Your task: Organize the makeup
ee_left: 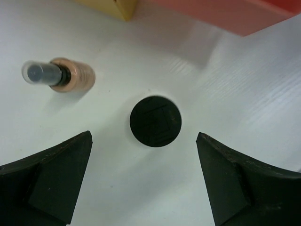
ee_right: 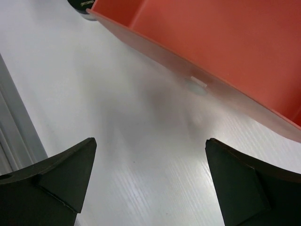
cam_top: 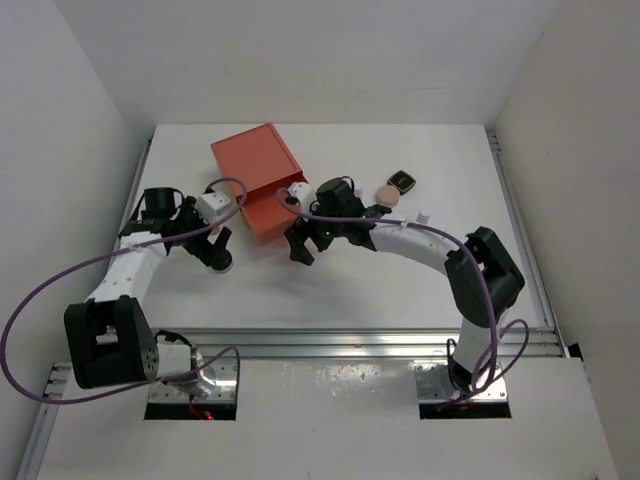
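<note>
Left pincer (ee_left: 144, 137) wide open, holding nothing, right above the black round disc (ee_left: 155, 121) lying flat on the white counter (ee_left: 244, 94). Pink-gold tube (ee_left: 70, 75) near the disc. Right pincer (ee_right: 151, 141) wide open too, empty, beside the orange drawer box (ee_right: 211, 47). Peach-pink compact (cam_top: 387, 192) and black squarish compact (cam_top: 401, 181) farther right, side by side.

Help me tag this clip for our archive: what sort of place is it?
Likely a robot lab test cell, not a home: a white table boxed in by plain white walls, an aluminium rail at its near edge, and a left arm and right arm bolted there.
</note>
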